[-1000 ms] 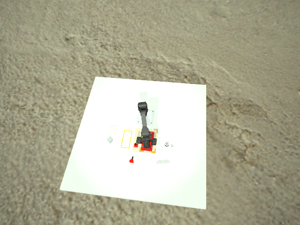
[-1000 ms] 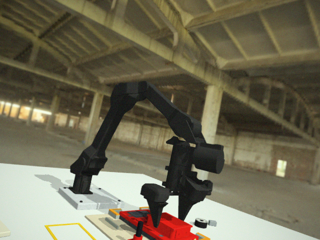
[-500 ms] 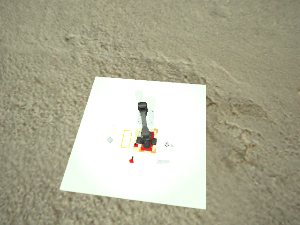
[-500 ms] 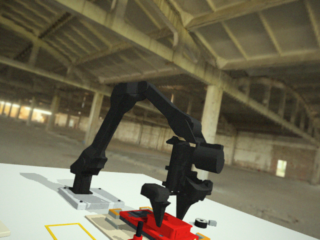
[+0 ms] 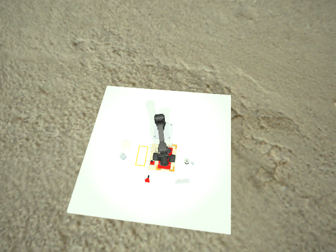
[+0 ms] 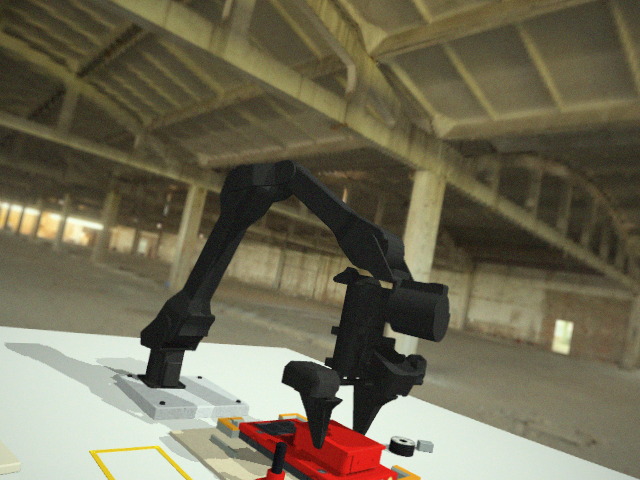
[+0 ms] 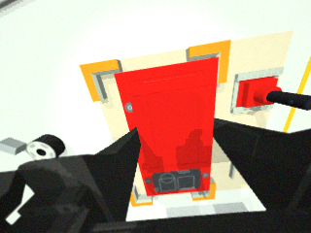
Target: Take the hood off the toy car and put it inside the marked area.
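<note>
The toy car's red hood (image 7: 167, 97) (image 6: 343, 452) (image 5: 164, 167) lies flat on the car, which sits on a beige board (image 7: 272, 53) with orange corner brackets. My gripper (image 7: 173, 126) (image 6: 341, 438) (image 5: 163, 159) points straight down over it, one finger on each long side, shut on the hood. The hood is still seated on the car. The marked area is a yellow outlined rectangle (image 5: 137, 156) (image 6: 124, 449) on the white table (image 5: 108, 195), just left of the board; its edge also shows in the wrist view (image 7: 292, 114).
A red block with a black peg (image 7: 250, 93) (image 6: 279, 454) sits on the board between car and marked area. A black wheel (image 7: 45, 147) (image 6: 401, 445) and small grey block (image 7: 12, 145) lie right of the board. A red cone (image 5: 147, 179), grey bar (image 5: 182, 180), grey cube (image 5: 123, 156) and beige plate (image 5: 125, 144) lie around.
</note>
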Robot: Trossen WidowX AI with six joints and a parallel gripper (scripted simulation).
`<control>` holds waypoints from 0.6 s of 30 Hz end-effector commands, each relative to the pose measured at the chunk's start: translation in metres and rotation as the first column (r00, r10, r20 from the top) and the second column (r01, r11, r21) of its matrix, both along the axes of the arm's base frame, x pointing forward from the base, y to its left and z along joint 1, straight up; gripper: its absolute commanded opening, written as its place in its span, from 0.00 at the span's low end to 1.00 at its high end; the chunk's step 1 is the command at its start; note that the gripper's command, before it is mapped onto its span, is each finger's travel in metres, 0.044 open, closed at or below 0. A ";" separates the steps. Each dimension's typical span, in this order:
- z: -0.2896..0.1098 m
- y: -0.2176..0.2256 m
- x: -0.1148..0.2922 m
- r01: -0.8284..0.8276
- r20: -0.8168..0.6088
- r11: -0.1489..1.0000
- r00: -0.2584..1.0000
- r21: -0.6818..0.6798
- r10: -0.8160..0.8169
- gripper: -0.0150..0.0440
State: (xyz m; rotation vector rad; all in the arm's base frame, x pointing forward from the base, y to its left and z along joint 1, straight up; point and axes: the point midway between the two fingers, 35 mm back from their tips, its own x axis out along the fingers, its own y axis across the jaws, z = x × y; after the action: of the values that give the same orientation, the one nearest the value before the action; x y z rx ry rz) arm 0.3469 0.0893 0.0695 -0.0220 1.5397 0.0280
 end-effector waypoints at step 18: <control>0.015 0.000 0.000 0.000 0.003 1.000 1.000 0.001 0.000 0.25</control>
State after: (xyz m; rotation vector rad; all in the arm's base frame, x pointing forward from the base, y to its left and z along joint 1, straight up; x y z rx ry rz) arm 0.3466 0.0892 0.0814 -0.0220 1.5397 0.0280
